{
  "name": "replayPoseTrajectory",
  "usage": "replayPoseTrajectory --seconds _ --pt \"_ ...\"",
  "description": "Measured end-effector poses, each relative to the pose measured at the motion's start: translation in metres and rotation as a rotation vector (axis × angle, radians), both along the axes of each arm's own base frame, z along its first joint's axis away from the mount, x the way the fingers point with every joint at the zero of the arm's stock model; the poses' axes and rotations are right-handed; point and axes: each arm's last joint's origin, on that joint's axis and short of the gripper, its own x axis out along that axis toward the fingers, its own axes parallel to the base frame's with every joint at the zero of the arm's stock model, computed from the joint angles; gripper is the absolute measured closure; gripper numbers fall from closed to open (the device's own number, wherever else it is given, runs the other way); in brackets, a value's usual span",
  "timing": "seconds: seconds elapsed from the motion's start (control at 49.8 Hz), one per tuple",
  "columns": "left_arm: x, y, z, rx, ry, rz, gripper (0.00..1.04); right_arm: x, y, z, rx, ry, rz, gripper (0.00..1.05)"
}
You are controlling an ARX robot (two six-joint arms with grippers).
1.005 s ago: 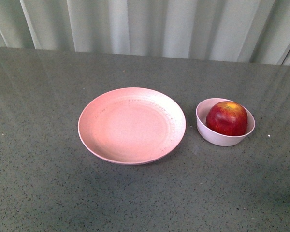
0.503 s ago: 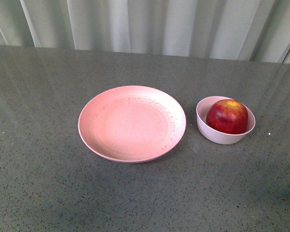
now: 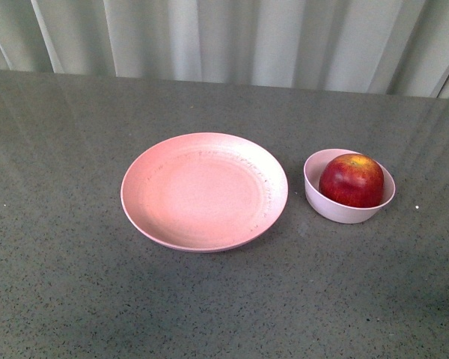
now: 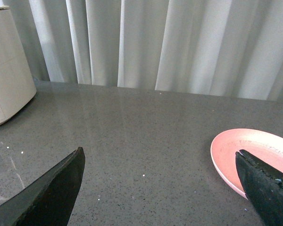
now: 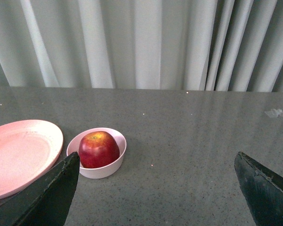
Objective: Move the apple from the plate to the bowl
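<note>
I'm looking at a dark grey speckled tabletop [image 3: 75,299] with a soft sheen, streaks of light across it; behind it a pale grey-green pleated curtain [image 3: 232,37] fills the back, and a rounded white appliance [image 4: 7,66] sits at the table's far edge

The front view looks down on the plate [image 3: 204,192] from near, while both low wrist views face the curtain [image 4: 179,42] and share that plate.

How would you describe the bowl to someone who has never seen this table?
On the grey table, find the wide pink plate. Beside it, apart, stands the bowl: smaller, deeper, paler, and it alone holds the red apple.
</note>
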Motion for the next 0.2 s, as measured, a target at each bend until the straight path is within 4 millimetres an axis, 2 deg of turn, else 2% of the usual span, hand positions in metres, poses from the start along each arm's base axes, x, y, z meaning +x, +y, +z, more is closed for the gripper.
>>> replayPoseTrajectory --seconds 0.201 --pt "0.0 0.0 0.0 0.0 0.0 0.0 0.09 0.0 0.0 0.0 0.0 0.0 0.0 0.09"
